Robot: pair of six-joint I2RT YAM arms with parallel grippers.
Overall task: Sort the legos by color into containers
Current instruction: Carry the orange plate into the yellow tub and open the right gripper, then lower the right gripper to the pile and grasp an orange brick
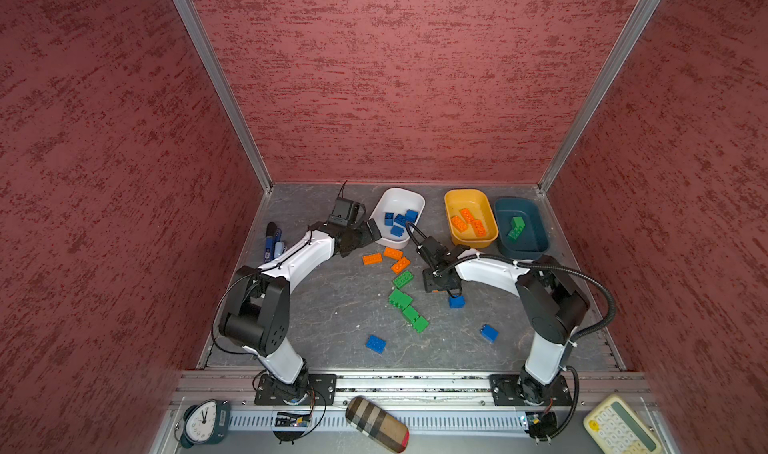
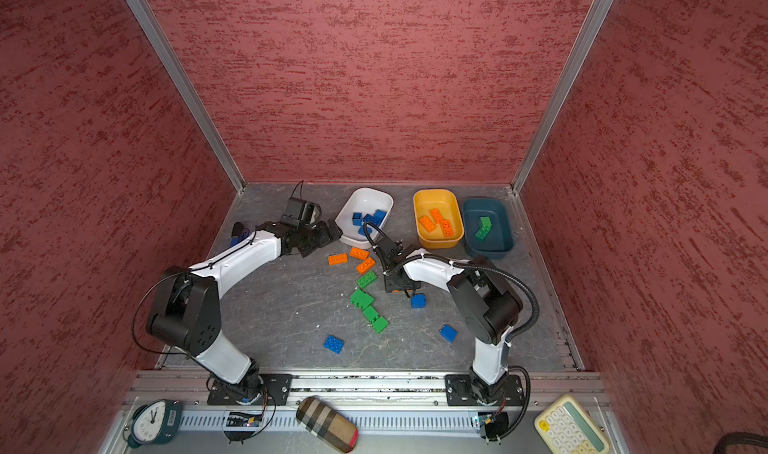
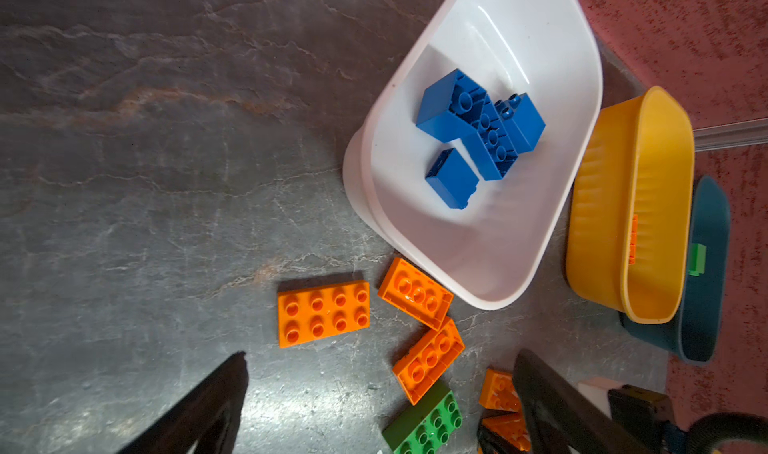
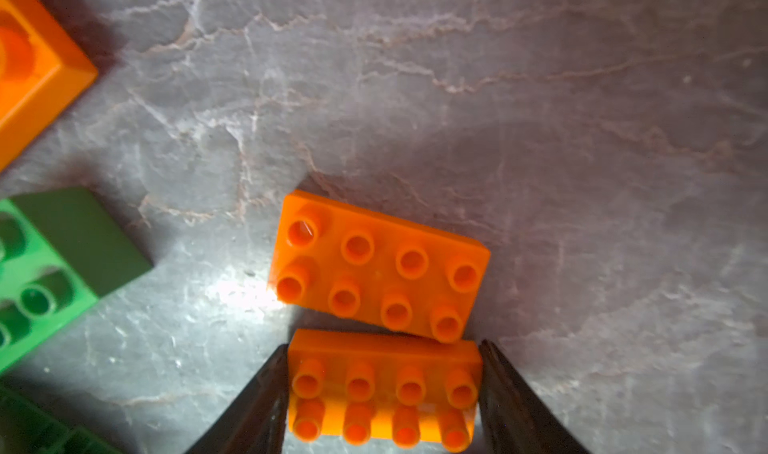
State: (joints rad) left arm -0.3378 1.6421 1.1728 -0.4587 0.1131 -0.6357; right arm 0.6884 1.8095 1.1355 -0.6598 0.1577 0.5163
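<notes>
Now, right gripper pinching an orange brick by both ends, left gripper hanging, fingers spread wide, beside the white tub.

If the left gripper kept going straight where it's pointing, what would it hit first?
The left gripper would probably meet the orange brick nearest the white tub, or the tub's wall just behind; depth is unclear.

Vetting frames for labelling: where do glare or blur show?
Right wrist view: green brick blurred at the frame edge, glare patch on the table beside the loose orange brick. Left wrist view: glare streak inside the white tub. Both top views: sharp, evenly lit.
</notes>
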